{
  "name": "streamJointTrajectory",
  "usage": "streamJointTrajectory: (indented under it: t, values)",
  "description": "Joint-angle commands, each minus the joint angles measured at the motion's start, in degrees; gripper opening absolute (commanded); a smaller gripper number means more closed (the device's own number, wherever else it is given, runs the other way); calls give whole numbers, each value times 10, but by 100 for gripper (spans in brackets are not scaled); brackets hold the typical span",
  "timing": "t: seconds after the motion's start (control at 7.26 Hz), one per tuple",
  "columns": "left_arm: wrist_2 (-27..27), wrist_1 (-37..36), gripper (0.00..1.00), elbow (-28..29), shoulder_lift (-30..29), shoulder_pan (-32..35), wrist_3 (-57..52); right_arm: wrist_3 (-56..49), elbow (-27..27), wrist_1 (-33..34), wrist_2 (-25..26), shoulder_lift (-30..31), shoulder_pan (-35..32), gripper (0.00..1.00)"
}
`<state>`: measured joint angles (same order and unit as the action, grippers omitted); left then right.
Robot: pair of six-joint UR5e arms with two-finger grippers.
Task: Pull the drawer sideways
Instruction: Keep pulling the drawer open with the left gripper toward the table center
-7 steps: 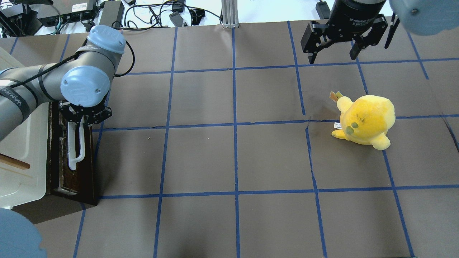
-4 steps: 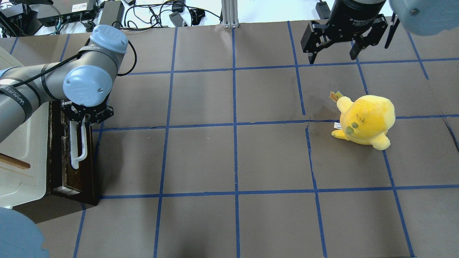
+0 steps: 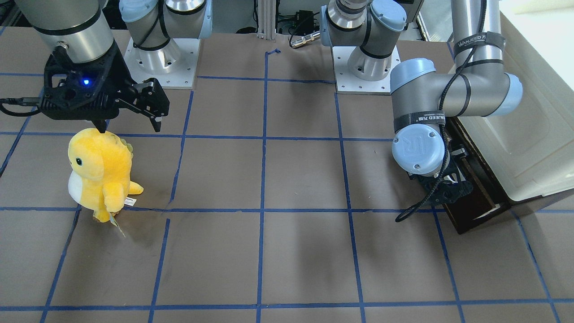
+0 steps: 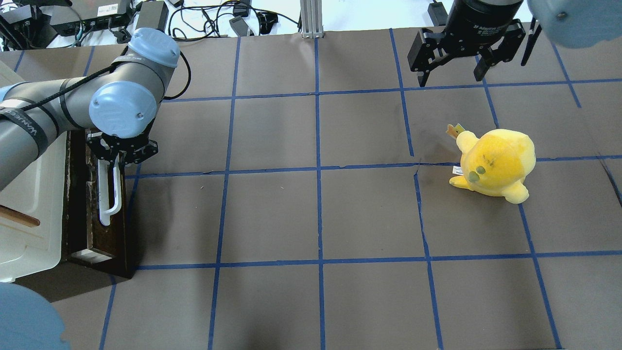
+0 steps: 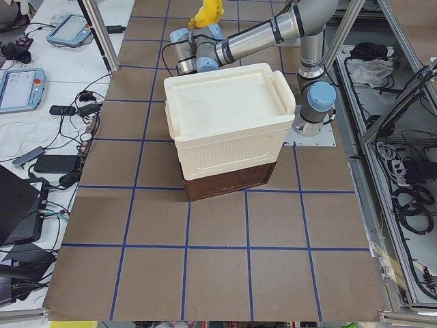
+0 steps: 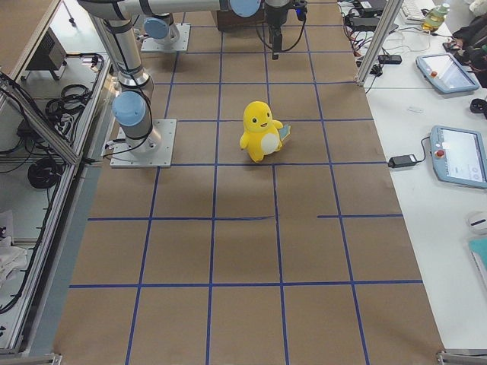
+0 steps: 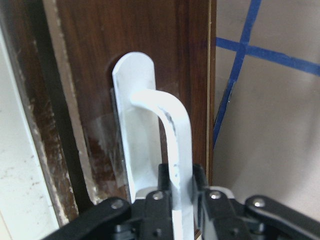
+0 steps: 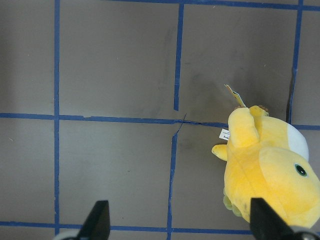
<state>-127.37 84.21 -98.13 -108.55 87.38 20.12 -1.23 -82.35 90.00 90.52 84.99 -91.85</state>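
Since a second ago, seen from overhead, the left claw (image 4: 119, 154) and the white handle (image 4: 108, 194) it grips have crept a little away from the cabinet (image 4: 29, 204), toward the side where the plush (image 4: 495, 163) sits. The drawer (image 4: 80, 204) lies at the cabinet's foot and looks only slightly drawn out. Its handle runs along the brown front, so the pull goes crosswise to the handle, straight away from the cabinet. That way lies brown bench (image 4: 316, 214), taped in blue squares, with plenty of room for travel.

Front-facing view: the left arm's wrist covers most of its claw at the drawer front. The right claw (image 3: 130, 128) hangs well away from the cabinet, above the plush.

Left wrist view: both fingers are clamped tight on the handle, near its bend.

Right wrist view: fingers spread wide, holding nothing.

Left side view: the cabinet hides the left claw.
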Motion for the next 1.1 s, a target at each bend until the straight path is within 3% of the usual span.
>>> streamJointTrajectory:
  t: [0.0,0.96]
  values:
    - [-4,2,0,2,-4,12,16,-1,0,0,0,0,0,100]
    - [0,17,0,17,-19,28,41,0,0,0,0,0,0,100]
